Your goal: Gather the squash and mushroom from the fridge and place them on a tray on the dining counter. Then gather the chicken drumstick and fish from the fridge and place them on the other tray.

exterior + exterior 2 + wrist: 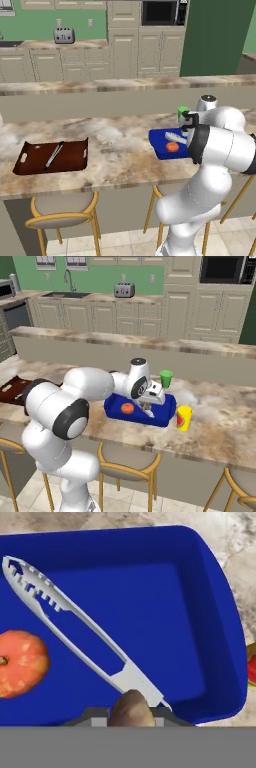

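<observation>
Hovering over the blue tray (210,612), end effector (131,711) clamped on the mushroom (131,704), it should release low, beside the squash (21,662).

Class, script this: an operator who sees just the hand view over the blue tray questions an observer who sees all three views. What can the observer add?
Operator: What stands behind the blue tray?
Observer: A green cup, on the counter.
Operator: Where is the other tray?
Observer: The brown tray lies on the same counter, off to the arm's left, with a utensil in it.
</observation>
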